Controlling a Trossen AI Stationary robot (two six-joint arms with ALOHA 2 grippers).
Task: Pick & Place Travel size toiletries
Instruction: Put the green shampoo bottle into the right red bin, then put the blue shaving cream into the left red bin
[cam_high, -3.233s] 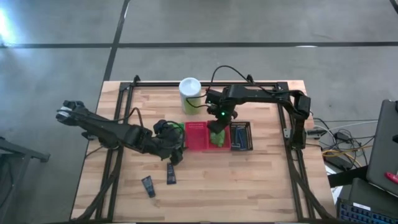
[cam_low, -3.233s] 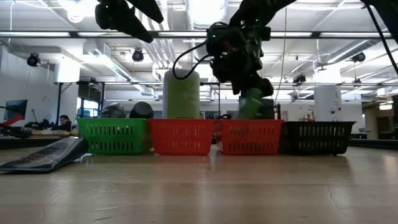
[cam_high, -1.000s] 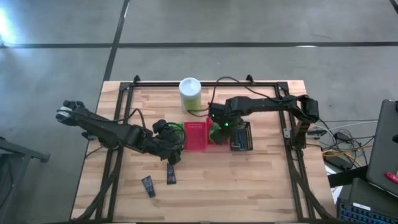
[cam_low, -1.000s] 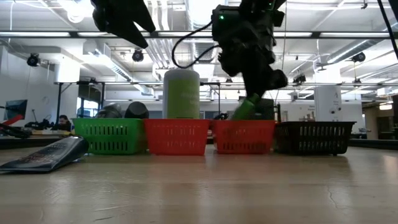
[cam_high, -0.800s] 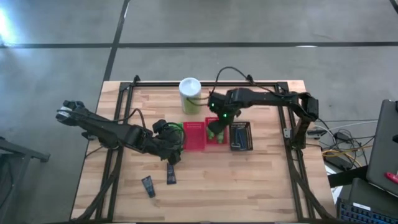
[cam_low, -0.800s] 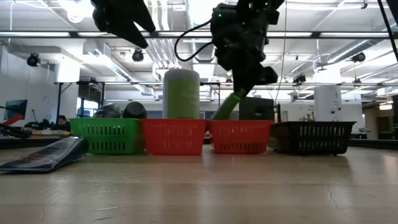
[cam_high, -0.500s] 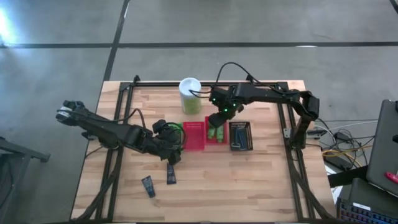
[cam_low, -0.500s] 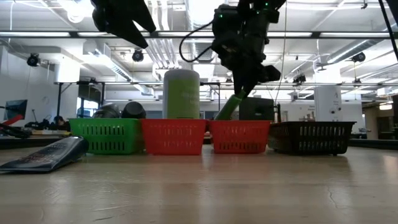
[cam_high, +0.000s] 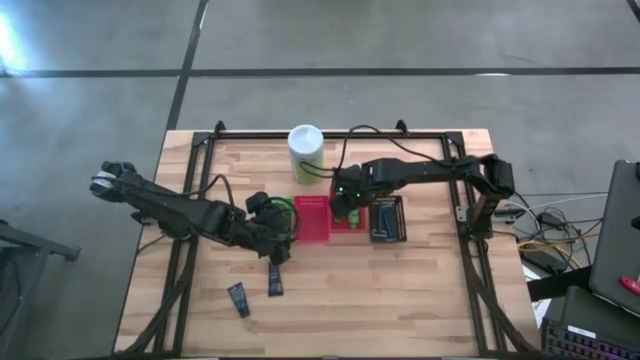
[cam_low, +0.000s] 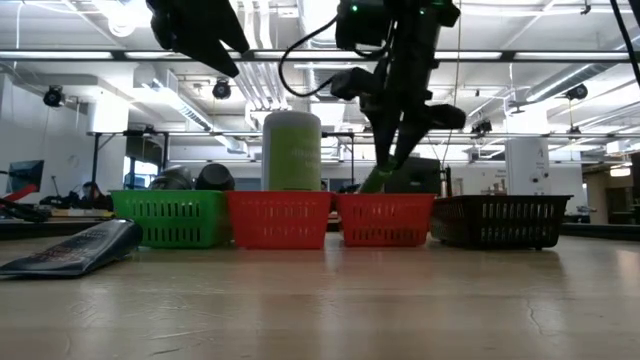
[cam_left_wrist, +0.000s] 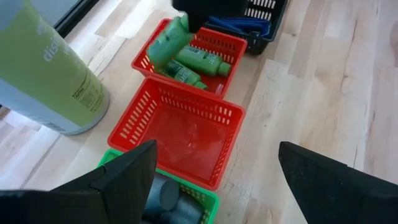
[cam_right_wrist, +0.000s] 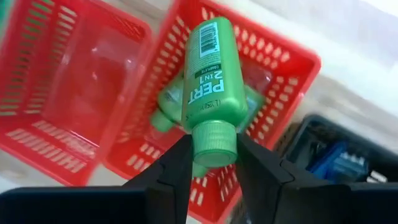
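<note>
while held, green tube (cam_right_wrist: 208, 81) over red basket (cam_right_wrist: 280, 68)

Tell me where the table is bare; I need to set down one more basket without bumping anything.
The wood in front of the dark basket, toward the table's front right corner, is bare. So is the back left corner beside the canister. It is crowded around the basket row, where the right gripper holds a green tube, and by the left gripper near two dark tubes.

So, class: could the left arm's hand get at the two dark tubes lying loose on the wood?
Probably yes. The left hand hovers open by the green basket, holding nothing, and the dark tubes lie uncovered on bare table close by, nothing between.
</note>
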